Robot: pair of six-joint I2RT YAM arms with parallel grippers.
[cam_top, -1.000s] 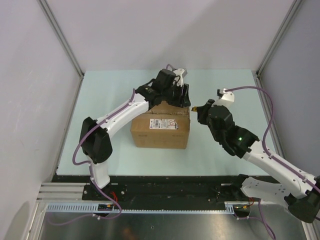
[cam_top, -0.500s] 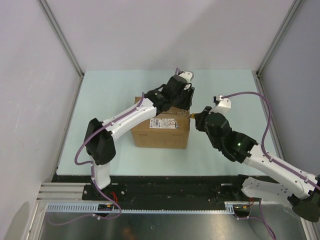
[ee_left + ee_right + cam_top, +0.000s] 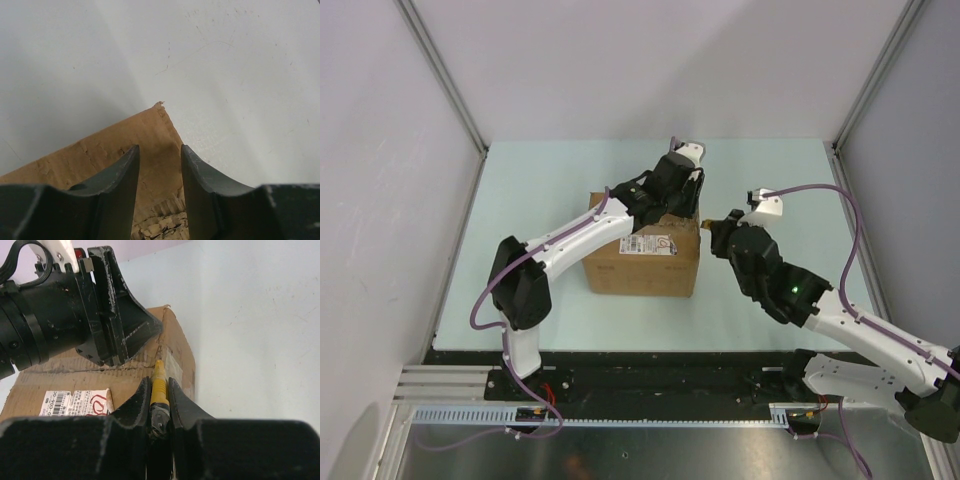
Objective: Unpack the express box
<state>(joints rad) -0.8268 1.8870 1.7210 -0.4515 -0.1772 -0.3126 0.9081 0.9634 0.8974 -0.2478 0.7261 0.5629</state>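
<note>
One brown corrugated express box sits mid-table, flaps closed, its white barcode label (marked in red) facing up. The left gripper, fingers parted, hangs over the box's frayed far right corner. The right gripper clamps a slim yellow tool at the box's right edge.

Hidden / cropped
Mid-frame, left arm covers most of the box top; label print unreadably small; yellow tool rear buried in right gripper; left wrist view crops box at bottom edge.
</note>
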